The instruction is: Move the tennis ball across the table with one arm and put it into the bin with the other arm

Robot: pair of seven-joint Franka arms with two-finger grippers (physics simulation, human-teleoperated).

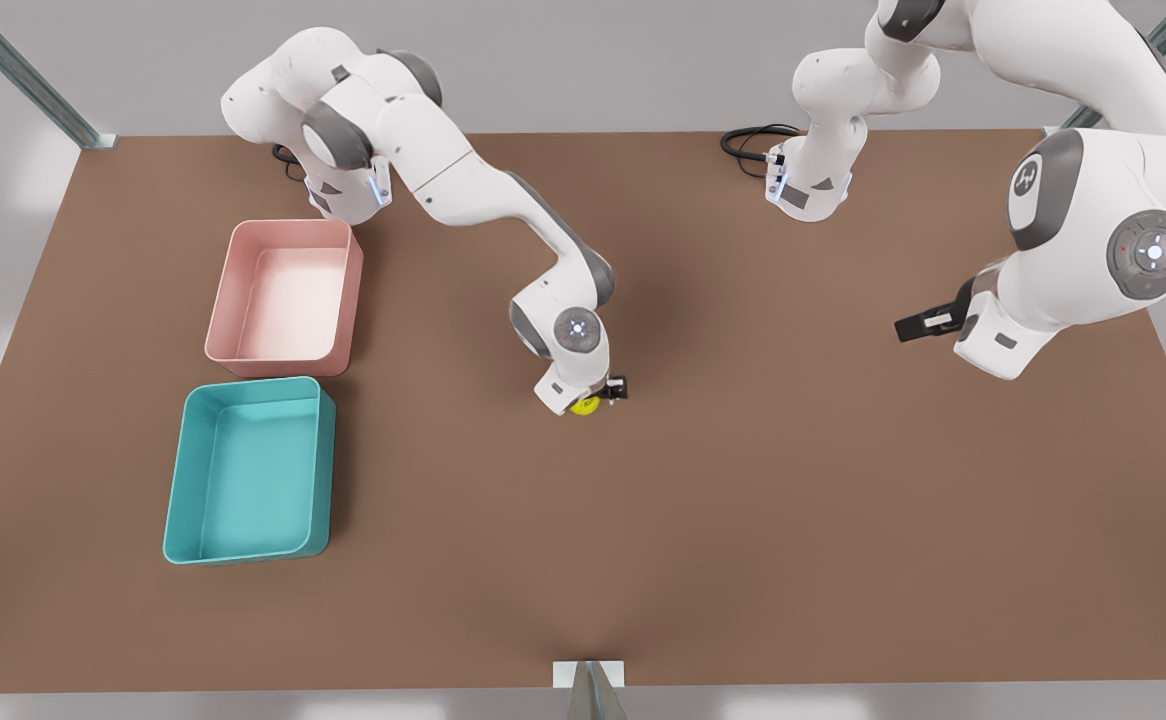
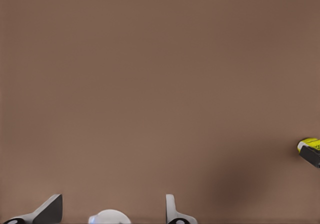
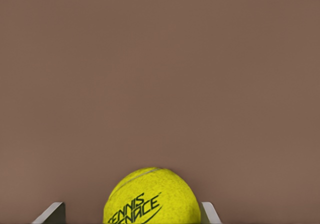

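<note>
Pale grey walls (image 1: 643, 90) are enclosing the scene. Metal frame struts (image 1: 23, 75) are angling in at both far corners. Soft, even light is falling throughout.

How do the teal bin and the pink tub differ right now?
The teal bin looks slightly larger than the pink tub. The teal bin sits nearer the front view's bottom edge, and the pink tub sits just behind it toward the arm bases. Their colours differ: turquoise against pale pink. Both are low-walled rectangular tubs with rounded corners, upright on the table, holding nothing I can see.
</note>
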